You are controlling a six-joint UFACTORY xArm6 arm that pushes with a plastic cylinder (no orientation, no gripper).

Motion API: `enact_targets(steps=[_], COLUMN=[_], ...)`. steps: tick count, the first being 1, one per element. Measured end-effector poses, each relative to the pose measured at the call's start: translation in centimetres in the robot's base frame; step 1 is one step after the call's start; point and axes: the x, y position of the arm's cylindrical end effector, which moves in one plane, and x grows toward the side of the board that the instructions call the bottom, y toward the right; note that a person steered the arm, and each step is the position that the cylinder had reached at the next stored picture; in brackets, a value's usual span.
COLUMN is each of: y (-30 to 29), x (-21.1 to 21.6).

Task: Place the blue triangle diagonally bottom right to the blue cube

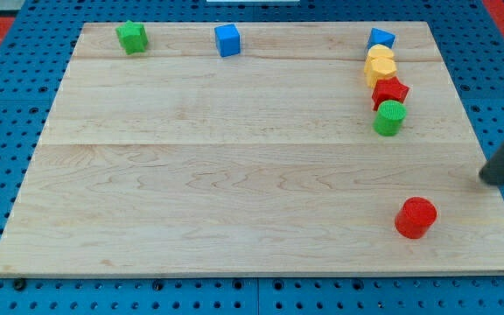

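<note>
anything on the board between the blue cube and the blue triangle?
No. In the camera view, the stretch of board between the blue cube and the blue triangle is bare wood.

The cube [227,40] sits at eleven o'clock on the board [234,175]; the triangle [380,38] at one, heading a touching column.
</note>
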Motion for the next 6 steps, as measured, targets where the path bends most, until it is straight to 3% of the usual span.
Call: enact_targets(steps=[2,3,6], y=[0.8,-3.0,-11.0], x=[-23.4,-28.2,-26.2])
